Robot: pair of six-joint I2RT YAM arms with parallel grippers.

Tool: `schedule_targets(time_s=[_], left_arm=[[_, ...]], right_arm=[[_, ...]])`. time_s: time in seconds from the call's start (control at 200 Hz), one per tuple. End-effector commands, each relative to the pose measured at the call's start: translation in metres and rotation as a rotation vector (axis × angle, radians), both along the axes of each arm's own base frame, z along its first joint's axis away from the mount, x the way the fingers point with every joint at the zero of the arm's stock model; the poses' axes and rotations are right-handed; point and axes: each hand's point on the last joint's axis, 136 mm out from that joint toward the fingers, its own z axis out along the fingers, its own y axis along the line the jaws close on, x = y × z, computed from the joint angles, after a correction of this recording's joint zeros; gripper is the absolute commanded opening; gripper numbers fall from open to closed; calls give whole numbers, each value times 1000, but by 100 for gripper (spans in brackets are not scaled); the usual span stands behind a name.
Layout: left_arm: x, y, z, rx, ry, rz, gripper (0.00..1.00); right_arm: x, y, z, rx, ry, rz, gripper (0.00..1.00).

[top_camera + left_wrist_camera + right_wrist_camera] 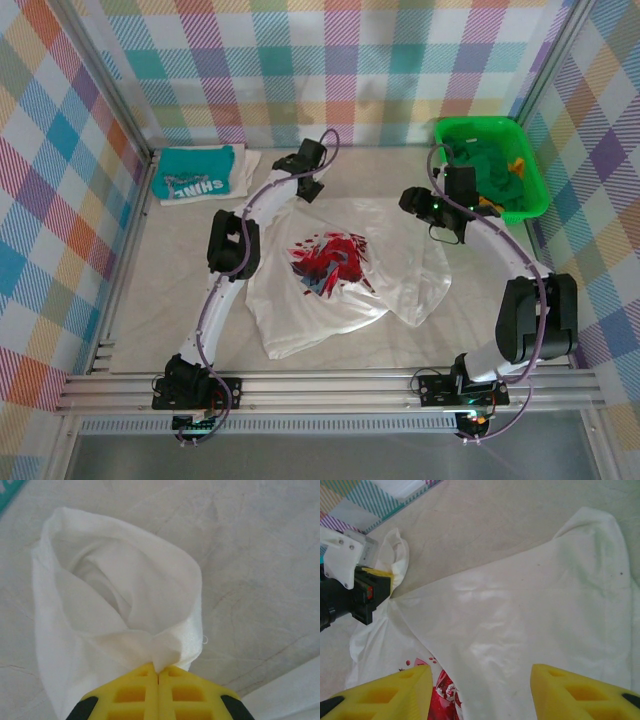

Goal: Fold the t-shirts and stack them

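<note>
The white t-shirt (330, 285) lies spread on the table, its red-and-dark print (330, 262) facing up and its right side folded over. My left gripper (312, 190) is at the shirt's far edge, shut on a bunched white sleeve (120, 600) between its yellow fingers (135, 695). My right gripper (480, 680) hovers open over the folded-over white cloth (520, 615), nothing between its fingertips; in the top view it (414, 203) is above the shirt's far right part. The teal t-shirt (195, 172) with white lettering lies folded at the back left.
A green plastic basket (525, 150) holding green and orange cloth stands at the back right, close behind the right arm. Plaid walls enclose the table on three sides. In the right wrist view the left gripper (372, 582) is at the left.
</note>
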Motion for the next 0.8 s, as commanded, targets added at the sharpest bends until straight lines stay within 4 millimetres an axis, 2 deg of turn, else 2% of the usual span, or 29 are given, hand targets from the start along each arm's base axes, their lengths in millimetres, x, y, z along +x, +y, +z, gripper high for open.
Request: schedule_targets(time_s=[0.0, 0.155, 0.25, 0.395, 0.455, 0.51, 0.52, 0.545, 0.59, 0.61, 0.71, 0.795], left_arm=[[25, 31, 79, -64, -145, 60, 0], [41, 55, 103, -148, -199, 92, 0], [55, 72, 109, -187, -232, 112, 0], [81, 115, 112, -191, -289, 170, 0], [92, 128, 110, -178, -325, 177, 25], [100, 135, 112, -161, -359, 178, 25], [102, 137, 113, -157, -368, 181, 28], [105, 141, 115, -147, -389, 192, 43], [110, 148, 122, -129, -428, 217, 83], [111, 150, 125, -125, -439, 226, 92], [103, 159, 152, -153, -457, 286, 100], [84, 169, 175, -187, -440, 377, 100]], right_arm=[[-3, -1, 10, 11, -25, 1, 55], [-4, -1, 6, 8, -13, 1, 55], [-3, -1, 4, 10, -5, 0, 55], [-3, -1, 6, 12, -5, -2, 55], [-4, -1, 6, 15, -4, -1, 55], [-4, 0, 8, 18, -8, 0, 55], [-4, 0, 8, 18, -7, 1, 55], [-4, -1, 8, 17, -7, 0, 55], [-5, 0, 10, 20, -8, 3, 55], [-4, 0, 11, 22, -10, 3, 55], [-5, 1, 12, 26, -8, 6, 55], [-6, 1, 15, 24, -8, 4, 56]])
